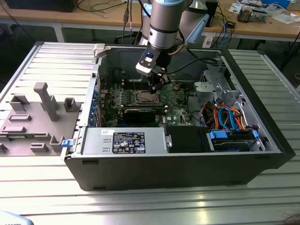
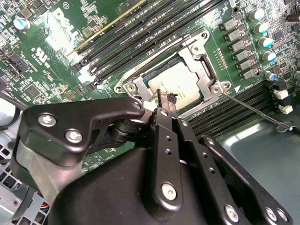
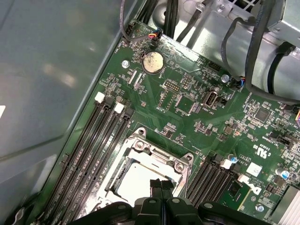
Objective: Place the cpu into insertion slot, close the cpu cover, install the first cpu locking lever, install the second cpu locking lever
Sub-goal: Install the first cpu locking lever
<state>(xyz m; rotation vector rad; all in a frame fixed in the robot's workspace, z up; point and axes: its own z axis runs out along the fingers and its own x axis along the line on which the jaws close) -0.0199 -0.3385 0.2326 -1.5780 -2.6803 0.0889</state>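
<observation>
An open computer case (image 1: 164,173) lies on a ribbed metal desk (image 1: 140,206), and the robot arm reaches down into it in the upper middle of the exterior view. You have the fingers (image 2: 164,115) pressed together with nothing visible between them. Their tips are poised over 1 edge of the insertion slot (image 1: 144,96) on the green motherboard (image 2: 51,33); whether they touch the metal cannot be told. The cpu (image 2: 176,84) sits inside the slot, with its pale silvery top facing up in both wrist views. The cpu cover (image 2: 200,58) appears to lie flat around it and frame the chip, so placing the chip and closing the cover look done. In the second wrist view, a thin metal locking lever (image 2: 253,108) slants out from 1 corner of the cover across the dark memory slots (image 2: 234,111). It seems unlatched, so the first lever step is probably the one in hand. That step calls for a small, exact contact: you would need the closed tips square on a very thin rod. You would also need a steady push that keeps them from sliding off onto the cover or the row of small capacitors (image 2: 260,42) beside the socket.
</observation>
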